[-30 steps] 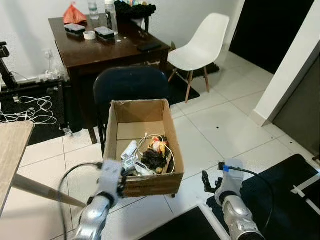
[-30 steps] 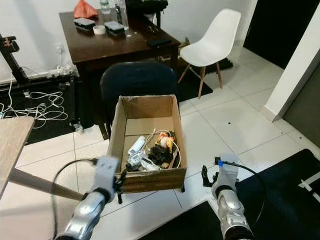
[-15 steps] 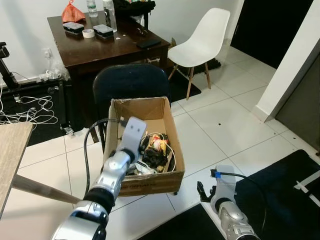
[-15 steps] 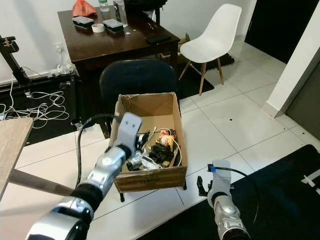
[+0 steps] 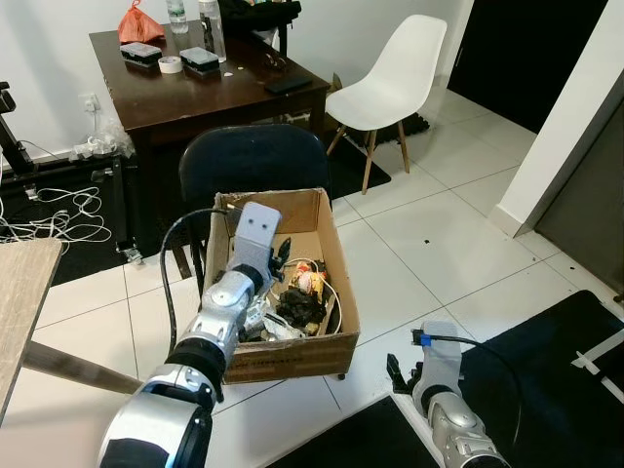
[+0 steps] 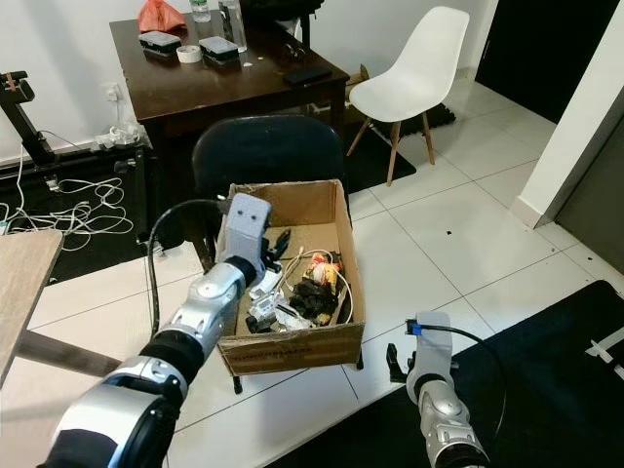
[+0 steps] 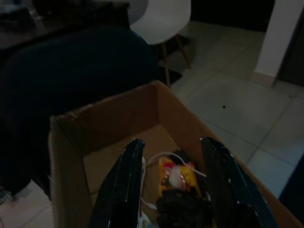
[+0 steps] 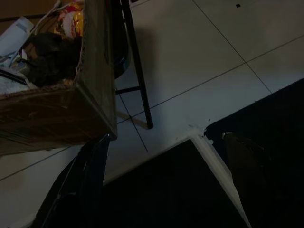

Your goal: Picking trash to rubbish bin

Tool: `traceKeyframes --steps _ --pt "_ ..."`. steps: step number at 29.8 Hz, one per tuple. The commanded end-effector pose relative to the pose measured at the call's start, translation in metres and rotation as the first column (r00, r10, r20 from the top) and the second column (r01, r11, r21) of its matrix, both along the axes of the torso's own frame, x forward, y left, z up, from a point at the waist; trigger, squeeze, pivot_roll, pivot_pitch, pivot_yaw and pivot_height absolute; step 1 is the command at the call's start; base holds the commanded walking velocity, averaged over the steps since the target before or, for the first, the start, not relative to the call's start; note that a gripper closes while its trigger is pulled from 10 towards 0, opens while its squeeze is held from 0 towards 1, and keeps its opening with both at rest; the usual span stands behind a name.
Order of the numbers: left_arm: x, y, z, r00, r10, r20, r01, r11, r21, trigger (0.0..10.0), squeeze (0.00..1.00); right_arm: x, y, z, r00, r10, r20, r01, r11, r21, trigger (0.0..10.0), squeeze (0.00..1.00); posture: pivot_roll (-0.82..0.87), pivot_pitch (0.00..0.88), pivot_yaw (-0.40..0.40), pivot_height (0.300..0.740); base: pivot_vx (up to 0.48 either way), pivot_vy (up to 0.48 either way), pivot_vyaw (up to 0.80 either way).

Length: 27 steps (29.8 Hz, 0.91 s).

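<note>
Left gripper (image 7: pixel 172 190) hovers spread above trash (image 5: pixel 297 300) in cardboard box (image 5: pixel 292 357).

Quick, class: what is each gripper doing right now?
Left gripper: open, empty, over the brown cardboard box of trash.
Right gripper: open, empty, low beside the box.

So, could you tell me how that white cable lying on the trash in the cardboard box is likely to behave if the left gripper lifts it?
The white cable looks thin and loops loosely, so it would probably hang floppy. It lies over other trash in the cardboard box, so it may snag or drag pieces along. The open left gripper might let so thin a strand slip.
</note>
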<state>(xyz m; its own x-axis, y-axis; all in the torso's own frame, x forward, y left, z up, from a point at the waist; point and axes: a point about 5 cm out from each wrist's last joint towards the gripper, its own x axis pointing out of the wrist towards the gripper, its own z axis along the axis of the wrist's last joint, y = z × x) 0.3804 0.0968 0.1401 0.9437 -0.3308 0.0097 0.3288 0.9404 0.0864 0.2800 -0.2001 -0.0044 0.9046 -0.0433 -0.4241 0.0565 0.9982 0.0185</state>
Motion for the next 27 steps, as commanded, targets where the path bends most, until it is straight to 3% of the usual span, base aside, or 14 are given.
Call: traceKeyframes --steps 1,10,18,25,27 --pt "0.003 0.005 0.006 1.0 0.007 0.016 -0.007 1.0 -0.019 10.0 0.0 -0.001 0.0 -0.003 1.0 -0.001 -0.02 0.001 1.0 0.002 10.0 0.0 0.06 0.072 0.022 0.74 0.0 0.0 0.0" --pt "0.016 -0.004 0.054 0.988 -0.02 0.152 0.036 0.994 -0.104 10.0 0.0 0.0 0.004 -0.002 1.0 -0.002 -0.016 0.003 1.0 0.009 10.0 0.0 0.06 0.068 0.034 0.74 0.0 0.0 0.0" --pt "0.017 -0.008 0.063 0.982 -0.051 0.184 0.069 0.993 -0.095 10.0 0.0 -0.001 0.006 -0.004 1.0 -0.005 -0.018 0.005 1.0 0.014 10.0 0.0 0.06 0.067 0.036 0.74 0.0 0.0 0.0" --pt "0.009 -0.001 0.026 0.996 -0.041 0.085 0.044 0.999 -0.029 10.0 0.0 -0.003 0.005 -0.006 1.0 -0.008 -0.029 0.008 1.0 0.013 10.0 0.0 0.06 0.069 0.038 0.74 0.0 0.0 0.0" --pt "0.001 0.005 -0.002 1.0 -0.031 -0.004 0.031 0.999 0.014 10.0 0.0 -0.003 0.006 -0.007 0.999 -0.008 -0.036 0.008 1.0 0.012 10.0 0.0 0.06 0.071 0.04 0.74 0.0 0.0 0.0"
